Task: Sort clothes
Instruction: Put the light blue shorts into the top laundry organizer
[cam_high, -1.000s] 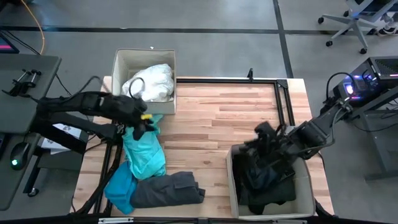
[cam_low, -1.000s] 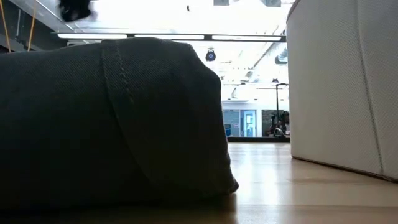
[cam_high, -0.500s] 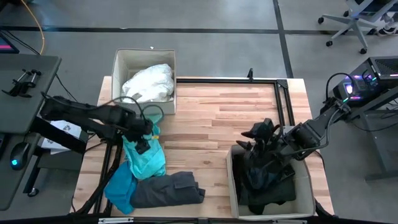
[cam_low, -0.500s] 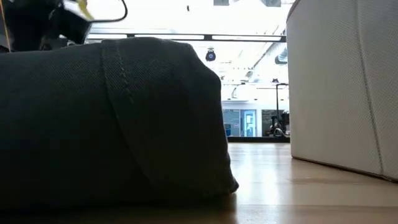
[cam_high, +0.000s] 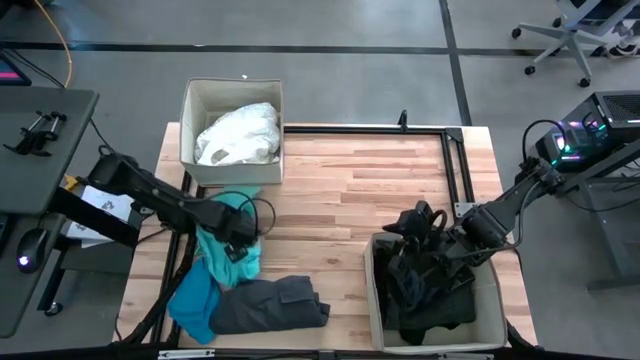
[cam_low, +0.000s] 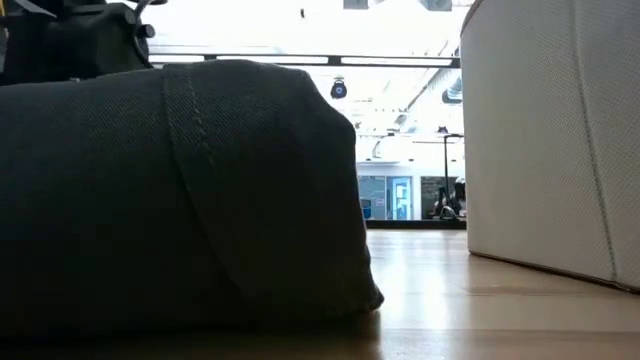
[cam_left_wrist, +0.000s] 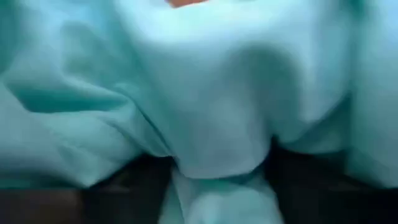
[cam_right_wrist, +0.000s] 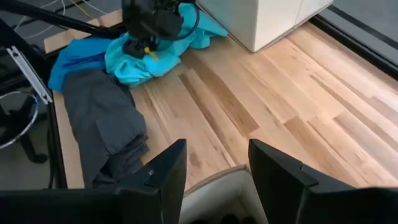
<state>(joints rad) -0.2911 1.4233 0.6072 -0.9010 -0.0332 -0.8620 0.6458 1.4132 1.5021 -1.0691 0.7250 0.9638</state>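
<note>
My left gripper is open and down on the turquoise garment, which lies bunched on the table's left side; it also shows in the right wrist view. A blue garment and a dark grey one lie beside it toward the near edge. White clothes fill the far-left bin. My right gripper is open and empty over the far rim of the right bin, which holds dark clothes. My left gripper comes at the turquoise garment from above, pointing down. Its open fingers stand pushed into the cloth, with a raised fold between them; one layer or several, I cannot tell. The garment lies slack on the table.
The beige left bin stands at the far left, the beige right bin at the near right; its wall fills the low view's right. The dark grey garment blocks the low view's left. Bare wood lies between.
My left gripper has gone from beside the left bin toward the table's near edge and down onto the turquoise garment, whose far part is now bunched under it.
</note>
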